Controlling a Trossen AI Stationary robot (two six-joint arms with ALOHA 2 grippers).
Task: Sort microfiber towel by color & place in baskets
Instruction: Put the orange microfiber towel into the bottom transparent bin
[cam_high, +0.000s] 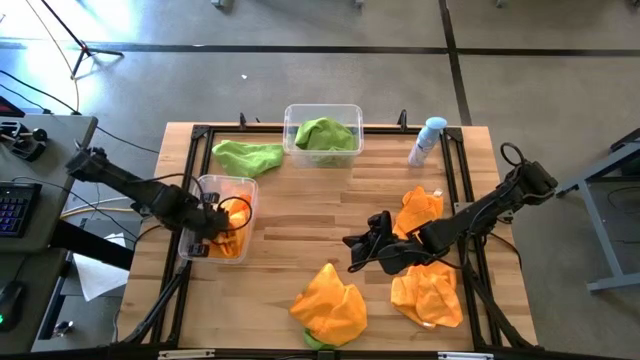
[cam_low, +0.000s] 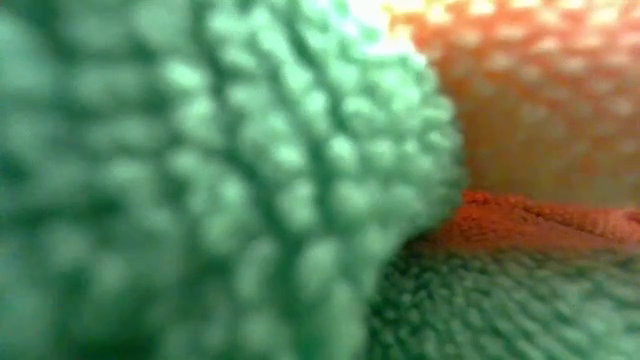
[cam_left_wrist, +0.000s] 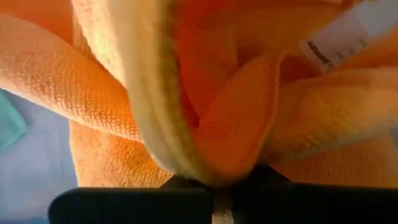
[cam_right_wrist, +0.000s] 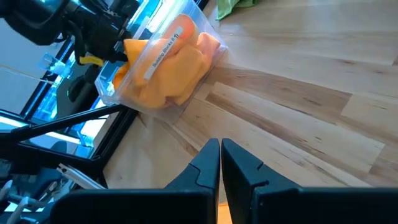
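The wooden table (cam_high: 300, 225) carries everything, framed by a black rail. On it stand 2 clear baskets: the far basket (cam_high: 296, 118), at the far edge near the middle, holds a lime green towel (cam_high: 324, 135); the left basket (cam_high: 208, 186), at the table's left side, holds orange-yellow cloth (cam_right_wrist: 168, 68).

The left arm reaches in from the left, and the left gripper (cam_high: 214, 222) sits over the left basket. Its fingers are pressed together on an orange towel (cam_left_wrist: 224, 118), whose folded hem is caught right at the tips in the left wrist view; a white label shows on the cloth.

The right arm comes in from the right side, stretched toward the middle of the table. The right gripper (cam_high: 356, 250) is above bare wood, its fingers (cam_right_wrist: 208, 165) pressed together with only a thin slit between them and nothing pinched.

5 towels lie loose. An orange heap (cam_high: 330, 303) sits at the near edge, with a bit of a green towel showing beneath it. A second orange towel (cam_high: 428, 296) lies near right, partly under the right arm. A third orange towel (cam_high: 420, 210) lies just beyond that arm. A loose green towel (cam_high: 246, 156) lies just left of the far basket.

A blue-capped spray bottle (cam_high: 428, 140) stands at the far right corner.

The low view is filled by blurred green and orange cloth.
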